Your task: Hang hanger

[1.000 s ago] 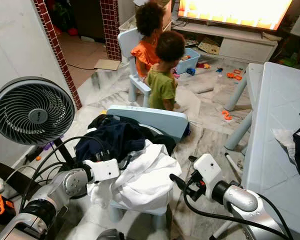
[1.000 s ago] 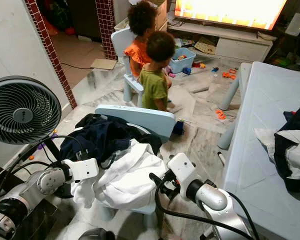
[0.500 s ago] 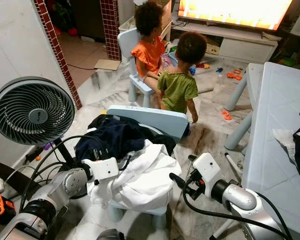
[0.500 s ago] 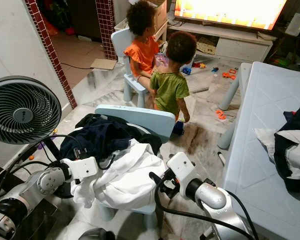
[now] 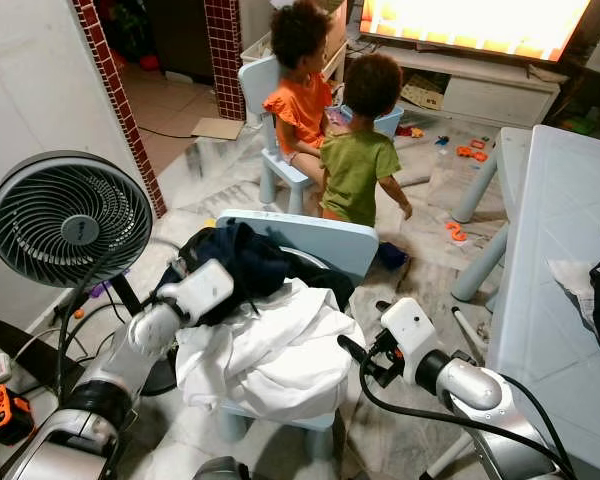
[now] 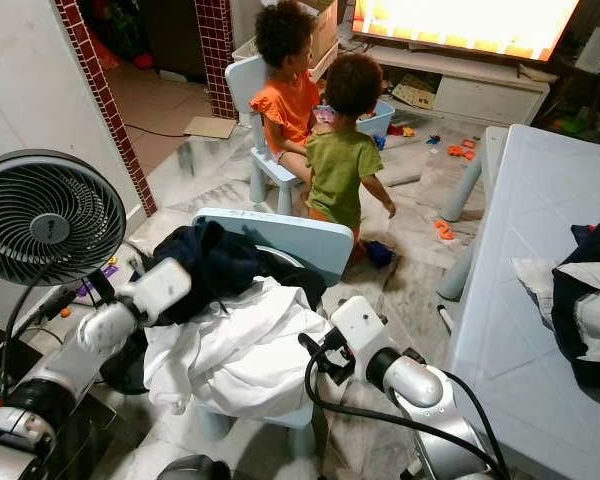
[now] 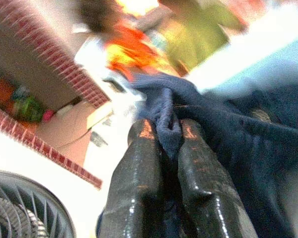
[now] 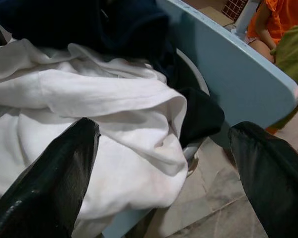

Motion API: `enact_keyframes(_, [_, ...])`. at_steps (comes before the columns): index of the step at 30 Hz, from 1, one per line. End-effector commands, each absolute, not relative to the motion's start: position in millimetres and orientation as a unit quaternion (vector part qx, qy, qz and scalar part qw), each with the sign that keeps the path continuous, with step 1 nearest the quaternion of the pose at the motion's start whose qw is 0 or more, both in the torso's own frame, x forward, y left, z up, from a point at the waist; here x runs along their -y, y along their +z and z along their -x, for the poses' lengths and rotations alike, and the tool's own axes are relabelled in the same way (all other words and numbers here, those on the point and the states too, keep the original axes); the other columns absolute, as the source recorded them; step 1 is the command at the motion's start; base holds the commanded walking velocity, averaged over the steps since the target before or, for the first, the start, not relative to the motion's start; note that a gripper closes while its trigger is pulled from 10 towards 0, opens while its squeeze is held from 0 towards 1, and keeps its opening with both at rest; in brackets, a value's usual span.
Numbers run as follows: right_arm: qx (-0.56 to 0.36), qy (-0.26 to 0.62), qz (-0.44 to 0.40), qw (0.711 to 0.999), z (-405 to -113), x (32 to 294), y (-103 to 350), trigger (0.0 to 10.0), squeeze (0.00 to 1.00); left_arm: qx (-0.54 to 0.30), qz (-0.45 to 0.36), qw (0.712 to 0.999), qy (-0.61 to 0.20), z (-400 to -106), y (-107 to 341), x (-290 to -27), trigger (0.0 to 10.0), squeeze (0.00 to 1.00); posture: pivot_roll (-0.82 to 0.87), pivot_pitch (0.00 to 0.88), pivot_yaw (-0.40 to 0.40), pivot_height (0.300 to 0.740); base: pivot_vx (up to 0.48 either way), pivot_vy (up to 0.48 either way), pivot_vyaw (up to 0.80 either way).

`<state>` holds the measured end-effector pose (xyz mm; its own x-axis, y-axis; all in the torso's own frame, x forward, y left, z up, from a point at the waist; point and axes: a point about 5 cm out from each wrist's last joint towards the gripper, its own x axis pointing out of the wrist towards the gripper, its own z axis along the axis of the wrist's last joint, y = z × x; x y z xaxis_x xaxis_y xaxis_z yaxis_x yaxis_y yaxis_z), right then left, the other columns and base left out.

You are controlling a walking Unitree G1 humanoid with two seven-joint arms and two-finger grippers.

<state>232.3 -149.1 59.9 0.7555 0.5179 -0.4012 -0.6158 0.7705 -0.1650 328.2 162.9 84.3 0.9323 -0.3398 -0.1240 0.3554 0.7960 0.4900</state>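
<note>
On the small blue chair [image 5: 300, 238] ahead of you, dark [image 5: 242, 262] and white clothing [image 5: 270, 345] lie heaped; no hanger is visible, possibly buried beneath. Your left gripper [image 5: 230, 270] has reached into the heap's left side, farther out than the right gripper [image 5: 352, 352]. Left wrist view: jaws pinched on a navy fold [image 7: 166, 119]. Right wrist view: jaws spread wide, facing the white garment [image 8: 114, 114], not touching.

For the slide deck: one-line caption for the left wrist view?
Left hand pinches a fold of dark navy garment, a pale blue chair behind it.
</note>
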Motion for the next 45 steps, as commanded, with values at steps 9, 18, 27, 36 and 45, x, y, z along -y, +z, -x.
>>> enact_keyframes(9, [-0.148,0.283,0.157,0.935,-242.7,148.1,62.6,10.0,0.00,0.187,-0.042,0.973,-0.126,-340.4,194.8,-120.7,0.0,0.00,-0.03,0.000,-0.004,0.740,0.000,0.000,0.00])
enact_keyframes(18, [-0.147,0.283,0.158,0.934,-240.8,146.2,60.3,10.0,0.00,-0.115,0.030,0.992,0.046,-280.2,75.4,-177.3,0.0,0.00,-0.01,0.000,-0.012,0.740,0.000,0.000,0.00])
enact_keyframes(27, [-0.143,0.293,0.162,0.931,-245.0,142.6,62.0,10.0,0.00,-0.249,0.006,0.968,-0.018,-244.1,37.2,-175.7,10.0,0.00,0.01,0.000,-0.033,0.740,0.000,0.000,0.00])
enact_keyframes(36, [-0.143,0.293,0.162,0.931,-243.0,142.1,62.1,10.0,0.00,-0.166,-0.181,0.959,-0.144,-246.3,53.2,-160.5,10.0,1.00,0.00,0.000,-0.029,0.740,0.000,0.000,0.00])
enact_keyframes(45, [-0.143,0.293,0.159,0.932,-243.7,137.9,61.4,10.0,0.00,-0.187,-0.217,0.928,-0.237,-233.2,48.2,-149.7,10.0,0.10,0.01,0.000,-0.022,0.740,0.000,0.000,0.00])
